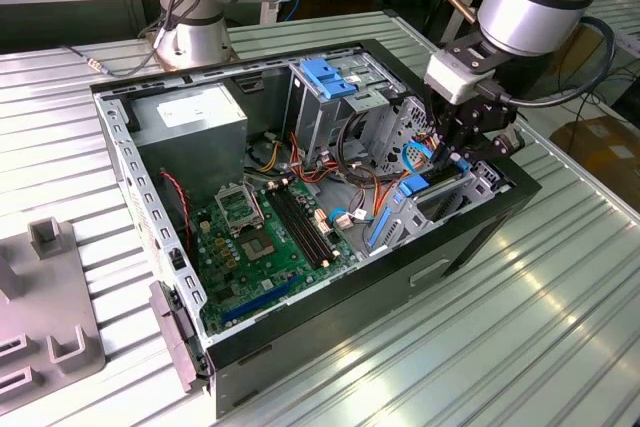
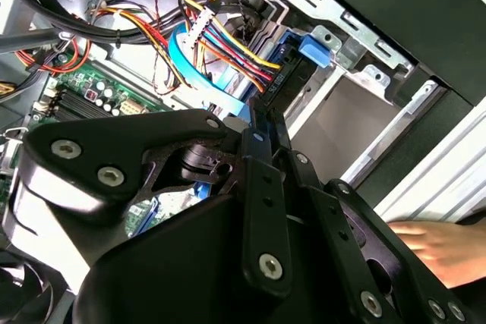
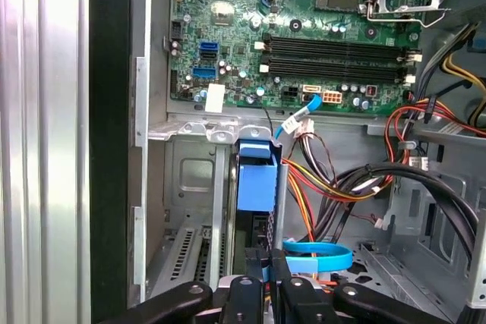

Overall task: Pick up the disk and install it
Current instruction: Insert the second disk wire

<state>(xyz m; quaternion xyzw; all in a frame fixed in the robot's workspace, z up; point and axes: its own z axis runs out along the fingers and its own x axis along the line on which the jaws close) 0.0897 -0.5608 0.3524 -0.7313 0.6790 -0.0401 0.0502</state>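
My fingers [image 3: 267, 263] were clamped on the disk [image 3: 257, 176], edge-down in the drive bay [image 1: 440, 197]. Pickup was done; I judged seating unfinished.

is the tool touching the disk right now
Touching. In the first wrist view the tool has its fingers closed on the edge of the disk, which stands on edge in the case's bay.

A ribbed metal surface [image 1: 520, 327] carried an open computer case [image 1: 330, 287] mid-surface and a grey fixture block [image 1: 40, 317] at one edge.
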